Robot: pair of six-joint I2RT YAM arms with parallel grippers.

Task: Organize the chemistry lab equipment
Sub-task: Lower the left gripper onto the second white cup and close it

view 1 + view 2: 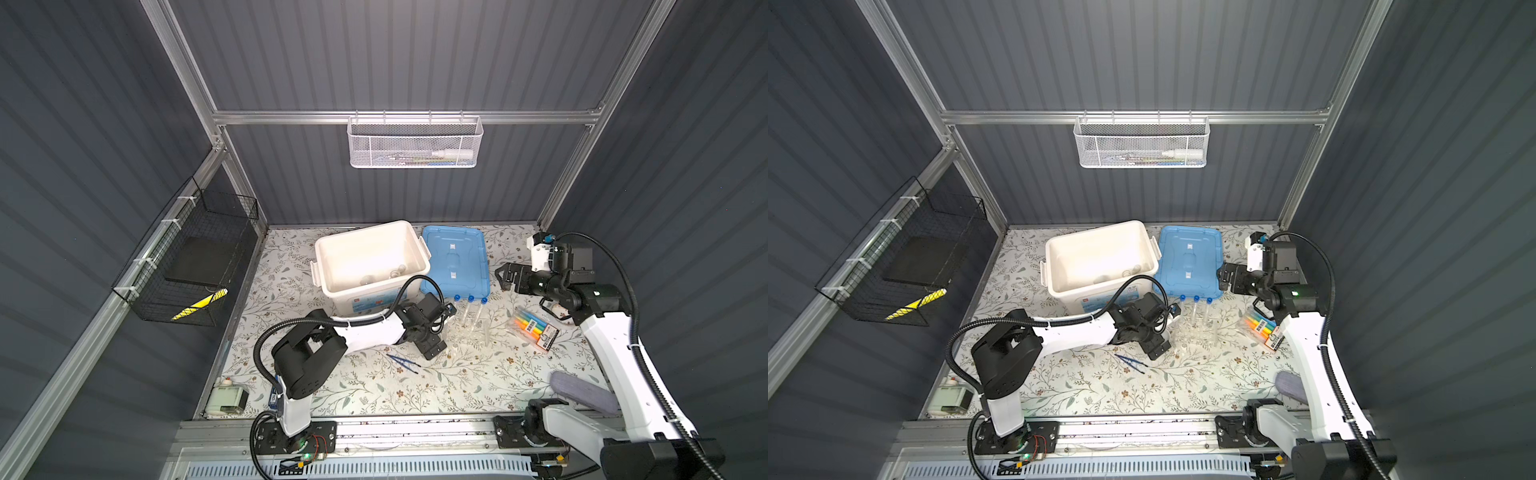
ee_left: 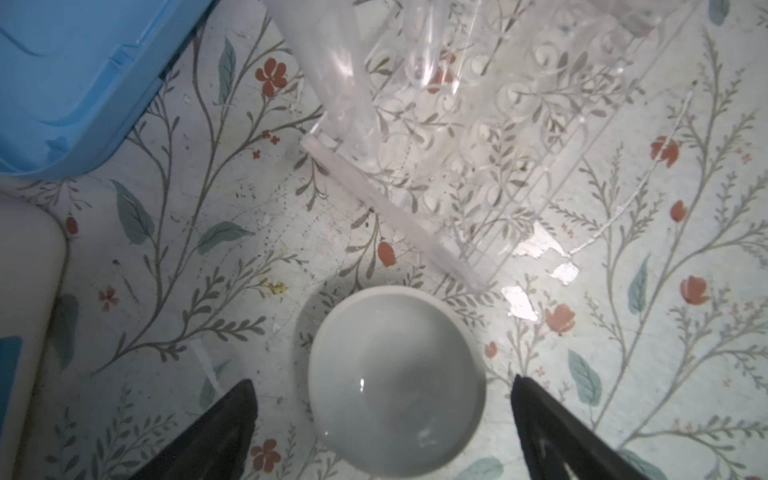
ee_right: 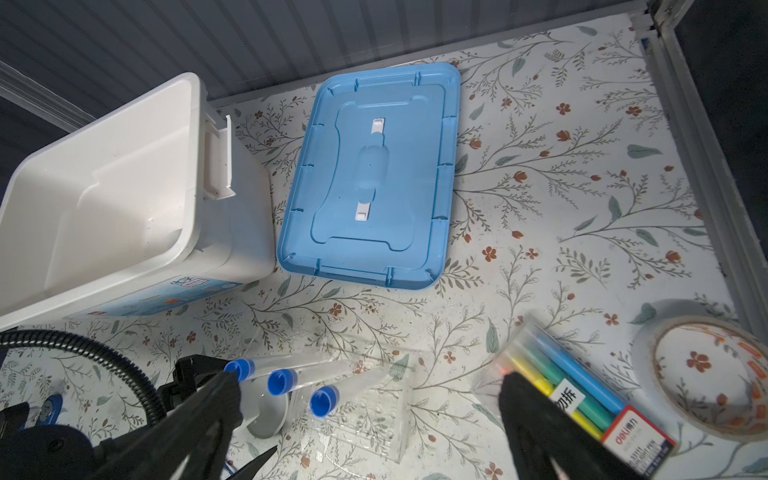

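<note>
Three blue-capped test tubes [image 1: 471, 309] stand in the clear rack [image 1: 473, 332] in front of the blue lid; they also show in the right wrist view [image 3: 282, 380]. A small white dish [image 2: 397, 382] sits on the mat beside the rack. My left gripper [image 2: 383, 382] is open, one finger on each side of the dish without touching it; in a top view it [image 1: 445, 330] hangs just left of the rack. Blue tweezers [image 1: 403, 360] lie nearer the front. My right gripper [image 1: 500, 278] hovers open and empty right of the lid. A white rod-like item shows in the wire basket on the back wall.
The open white bin [image 1: 370, 232] stands at the back with small pale items on its floor, and the blue lid [image 1: 455, 257] lies flat beside it. A pack of highlighters [image 1: 536, 328] and a tape roll [image 3: 706, 374] lie under the right arm. A grey pad [image 1: 582, 392] sits front right.
</note>
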